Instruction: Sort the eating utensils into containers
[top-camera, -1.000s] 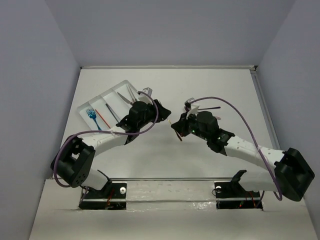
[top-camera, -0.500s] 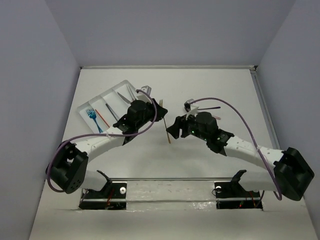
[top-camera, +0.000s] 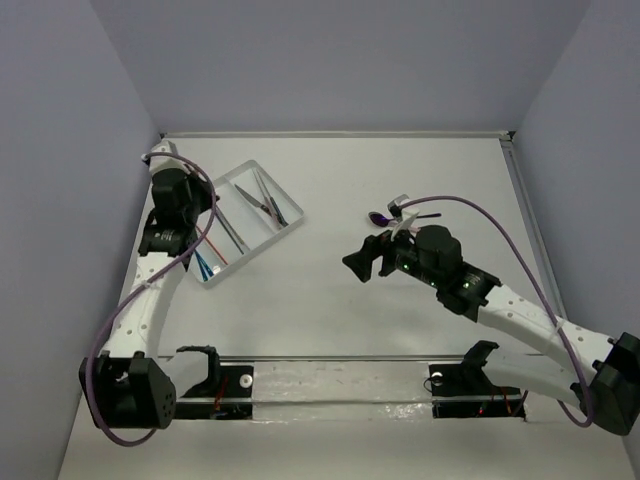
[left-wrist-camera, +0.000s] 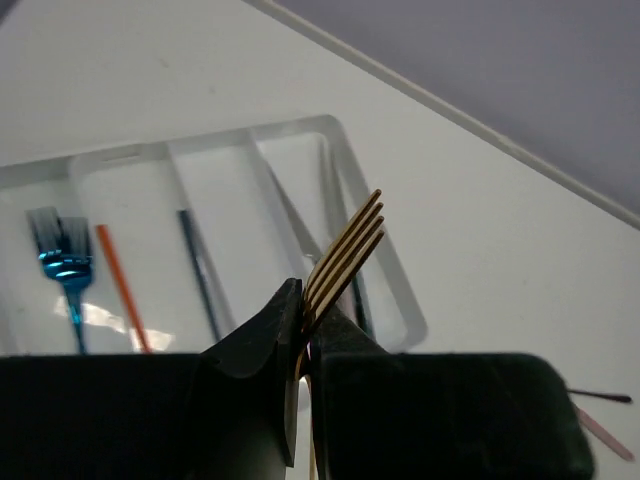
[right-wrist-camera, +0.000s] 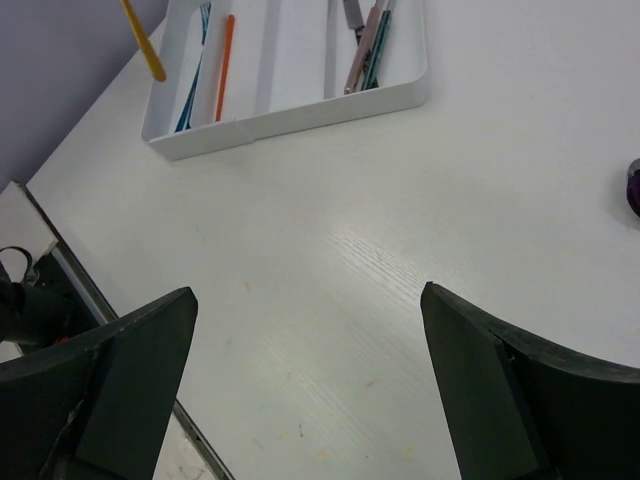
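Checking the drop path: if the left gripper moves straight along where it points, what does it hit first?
Probably the table or wall beyond the white tray: the gold fork shut in the left gripper aims over its end compartments holding grey utensils. Height above it is unclear.

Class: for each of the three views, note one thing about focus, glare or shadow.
Top view: even, soft light, only faint shadows. Left wrist view: the gold fork in the shut left claw is crisp, the blue fork and white tray behind it blurred, with glare on the tray floor. Right wrist view: the open right claw has dark, soft-edged fingers.
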